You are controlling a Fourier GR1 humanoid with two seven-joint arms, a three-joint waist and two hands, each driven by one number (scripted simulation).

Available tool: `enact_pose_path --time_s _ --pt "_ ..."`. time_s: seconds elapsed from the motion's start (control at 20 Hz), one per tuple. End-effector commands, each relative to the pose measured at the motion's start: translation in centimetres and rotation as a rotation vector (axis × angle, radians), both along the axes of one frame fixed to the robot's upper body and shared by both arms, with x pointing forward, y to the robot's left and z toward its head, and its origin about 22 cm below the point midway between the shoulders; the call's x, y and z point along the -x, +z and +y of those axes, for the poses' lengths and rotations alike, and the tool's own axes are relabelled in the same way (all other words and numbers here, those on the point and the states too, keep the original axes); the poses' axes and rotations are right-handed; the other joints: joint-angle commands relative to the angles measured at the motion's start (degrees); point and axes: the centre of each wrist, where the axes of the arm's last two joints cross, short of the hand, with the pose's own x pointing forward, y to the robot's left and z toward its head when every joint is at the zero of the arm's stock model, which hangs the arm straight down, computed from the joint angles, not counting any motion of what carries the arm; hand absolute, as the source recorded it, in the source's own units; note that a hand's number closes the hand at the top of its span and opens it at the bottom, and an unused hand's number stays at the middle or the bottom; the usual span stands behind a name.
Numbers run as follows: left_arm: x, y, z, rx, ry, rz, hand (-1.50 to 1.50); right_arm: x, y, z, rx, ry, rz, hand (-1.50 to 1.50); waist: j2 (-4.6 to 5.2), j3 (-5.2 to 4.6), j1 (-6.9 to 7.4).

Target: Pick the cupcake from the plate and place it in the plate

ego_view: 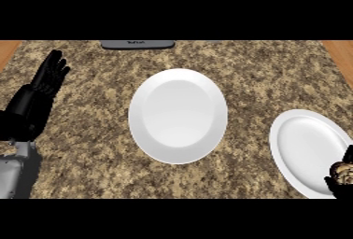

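The cupcake (341, 172) is seen at the near right corner of the view as a small brown and cream lump, mottled on top, and only part of it is shown because the right hand (341, 185) is curled round it, with black fingers at its near side and another black finger above it at the view's right edge. It is held over the near right rim of the right plate (307, 149), and whether it touches that plate cannot be told. Two white plates are counted: the middle plate (178, 115), which lies bare near the centre of the counter (89, 140), and the right plate, which is cut off by the right edge of the view. One cupcake is seen. Two hands are counted; the left hand (47, 77) is shown at the left edge, open, with its fingers straight and pointing to the far side, and nothing is held in it. A dark grey object (137, 44) lies at the far edge of the counter. The two plates are set apart by a strip of speckled stone, and a broad stretch of counter lies between the left hand and the middle plate. Wooden strips are seen at the far left and far right corners.
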Motion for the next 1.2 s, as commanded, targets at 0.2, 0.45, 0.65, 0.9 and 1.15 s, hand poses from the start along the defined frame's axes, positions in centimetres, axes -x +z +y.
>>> enact_pose_path --time_s 0.2,0.45,0.65,0.9,1.15 --pt "0.1 -0.1 0.6 -0.015 0.003 0.004 0.0 2.4 5.5 5.6 -0.189 0.284 -0.291 1.5 -0.05 0.02 -0.17" --pt "-0.1 0.6 -0.4 0.009 -0.011 -0.006 0.0 3.0 8.9 8.9 -0.349 0.391 -0.39 1.5 0.14 0.04 0.98" --pt "0.6 0.2 0.5 0.004 -0.038 -0.013 0.0 1.2 9.4 12.9 -0.379 0.425 -0.396 1.5 0.37 0.01 2.14" --pt "-0.1 0.6 -0.8 0.0 -0.03 -0.003 0.0 -1.8 11.0 17.4 -0.383 0.466 -0.353 1.5 0.39 0.01 2.08" --pt "0.0 0.3 -0.4 0.002 -0.041 -0.007 0.0 -4.7 10.3 22.1 -0.469 0.47 -0.357 1.5 0.37 0.03 2.08"
